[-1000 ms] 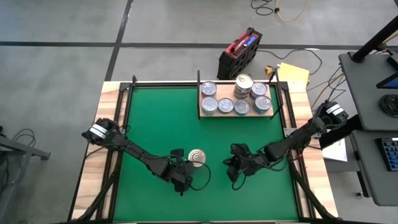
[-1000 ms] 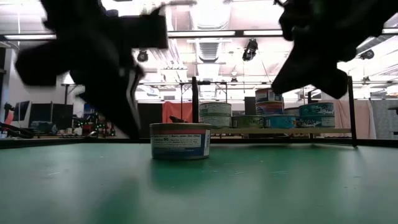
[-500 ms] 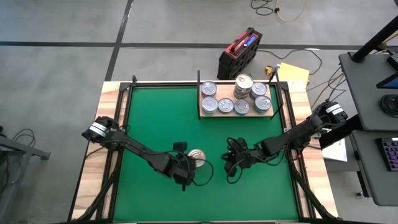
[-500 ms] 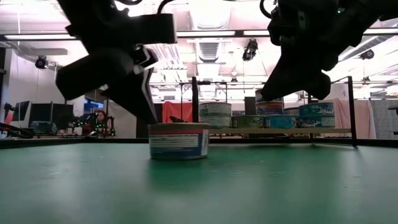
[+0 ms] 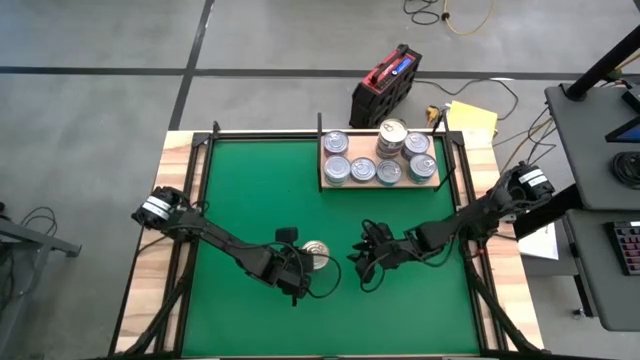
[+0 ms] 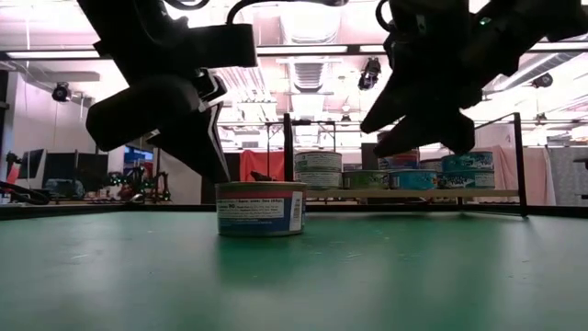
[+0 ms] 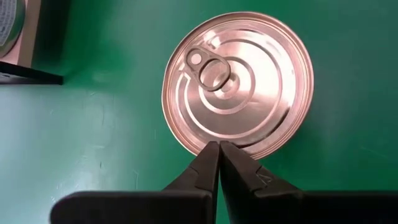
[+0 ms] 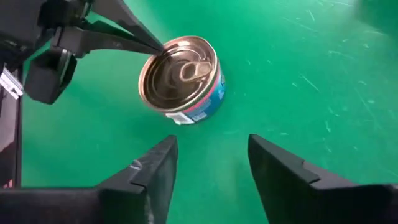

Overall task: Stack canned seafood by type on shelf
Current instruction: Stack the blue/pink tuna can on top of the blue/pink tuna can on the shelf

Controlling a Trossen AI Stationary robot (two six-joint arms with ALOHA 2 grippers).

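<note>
One can of seafood with a gold-toned lid and pull tab stands upright on the green mat, also seen in the low view. My left gripper is shut, its tips at the can's rim. My right gripper hovers open to the can's right, above the mat, fingers pointing at the can without touching it. Several more cans stand on the pale wooden shelf at the mat's far side, one stacked on others. My left gripper's shut fingertips rest against the rim of the can's lid on its near-left side. They come slanting down from the table's near-left. The can stands upright with its bottom on the mat.
Black frame posts stand at the shelf's ends. Beyond the table's far edge lie a red-and-black case and yellow paper. Bare mat stretches between the lone can and the shelf.
My right gripper has opened and moved toward the table's left, closer to the can. My left gripper has turned, its shut tips rising from beside the can to its rim.
</note>
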